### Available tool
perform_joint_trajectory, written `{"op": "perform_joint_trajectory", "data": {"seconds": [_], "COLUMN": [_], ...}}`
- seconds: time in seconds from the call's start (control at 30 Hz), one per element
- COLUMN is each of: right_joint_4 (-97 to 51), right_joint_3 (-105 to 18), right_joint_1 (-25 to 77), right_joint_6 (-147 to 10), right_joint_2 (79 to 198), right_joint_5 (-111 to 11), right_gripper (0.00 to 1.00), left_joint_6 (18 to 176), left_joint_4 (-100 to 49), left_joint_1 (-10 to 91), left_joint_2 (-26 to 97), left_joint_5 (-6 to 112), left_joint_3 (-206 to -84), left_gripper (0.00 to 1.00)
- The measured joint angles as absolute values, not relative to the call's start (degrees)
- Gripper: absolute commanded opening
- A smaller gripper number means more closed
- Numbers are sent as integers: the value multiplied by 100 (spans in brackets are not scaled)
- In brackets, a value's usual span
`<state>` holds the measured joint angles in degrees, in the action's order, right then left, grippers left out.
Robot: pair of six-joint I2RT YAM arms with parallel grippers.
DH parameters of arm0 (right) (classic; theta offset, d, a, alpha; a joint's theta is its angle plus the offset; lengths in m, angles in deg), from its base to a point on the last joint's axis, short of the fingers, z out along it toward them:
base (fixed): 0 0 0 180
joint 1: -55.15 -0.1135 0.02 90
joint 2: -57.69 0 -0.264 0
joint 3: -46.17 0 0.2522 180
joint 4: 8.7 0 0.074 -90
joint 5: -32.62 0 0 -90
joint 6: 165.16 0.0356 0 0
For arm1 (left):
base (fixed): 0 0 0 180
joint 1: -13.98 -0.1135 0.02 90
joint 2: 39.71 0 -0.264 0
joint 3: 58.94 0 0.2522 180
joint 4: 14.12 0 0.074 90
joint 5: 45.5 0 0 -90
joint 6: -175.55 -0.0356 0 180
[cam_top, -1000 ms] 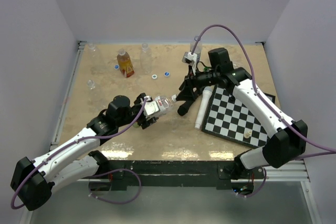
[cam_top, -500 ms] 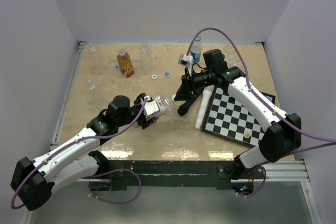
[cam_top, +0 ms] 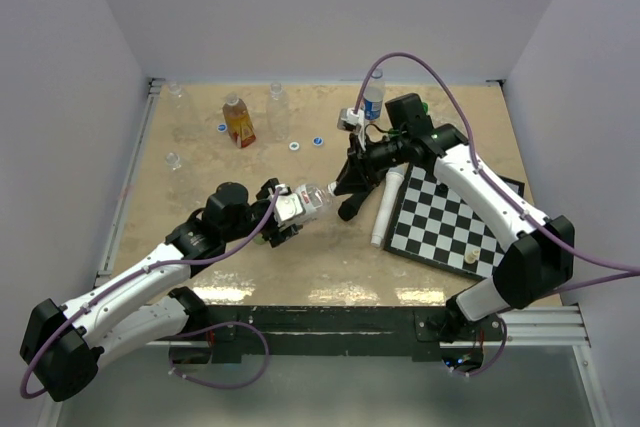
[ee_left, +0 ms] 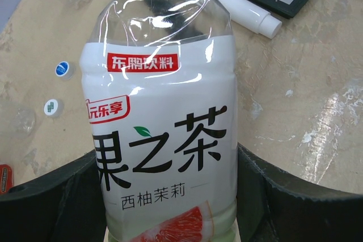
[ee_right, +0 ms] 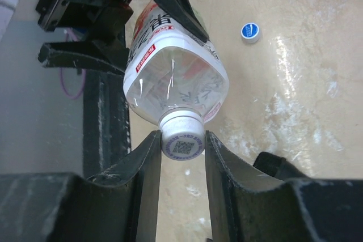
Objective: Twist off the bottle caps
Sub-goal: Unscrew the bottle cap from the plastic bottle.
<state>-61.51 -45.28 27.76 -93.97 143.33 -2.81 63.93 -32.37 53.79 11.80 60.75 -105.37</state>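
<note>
Grip cap (ee_right: pixel 182 144) squarely with right gripper (ee_right: pixel 182 138), now pinching its sides; twist about bottle (ee_left: pixel 164 111) axis; brace with left gripper (ee_left: pixel 170 196), clamped around bottle's body.

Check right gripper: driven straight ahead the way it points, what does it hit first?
The right gripper meets the white cap in its grip, then the bottle behind it, held by the left gripper.
</note>
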Motion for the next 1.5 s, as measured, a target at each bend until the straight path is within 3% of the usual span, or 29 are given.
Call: {"op": "perform_joint_trajectory", "data": {"seconds": [0.27, 0.57, 0.67, 1.2, 1.37, 1.5], "right_joint_4": [-6881, -8194, -8433, -8518, -8441, -8391], "right_joint_3": [-4838, -4736, -4736, -4572, -4473, -4410], "right_joint_1": [2686, 2640, 2653, 2669, 2684, 2717], "right_joint_6": [-11832, -17211, -18013, -18929, -18948, -18966], "right_joint_2": [14283, 13704, 13822, 13850, 13817, 13785], "right_joint_5": [-393, -283, -244, -213, -152, -82], "right_gripper": [0, 0, 0, 0, 4, 14], "left_joint_6": [6393, 6386, 6386, 6386, 6386, 6384], "left_joint_4": [-3174, -2903, -3030, -3178, -3204, -3198], "left_joint_1": [5384, 5454, 5454, 5454, 5454, 5454], "left_joint_2": [1182, 1169, 1171, 1171, 1171, 1171], "left_joint_5": [6101, 6388, 6388, 6388, 6388, 6401], "left_joint_3": [-10537, -10539, -10537, -10537, -10537, -10537], "left_gripper": [0, 0, 0, 0, 0, 0]}}
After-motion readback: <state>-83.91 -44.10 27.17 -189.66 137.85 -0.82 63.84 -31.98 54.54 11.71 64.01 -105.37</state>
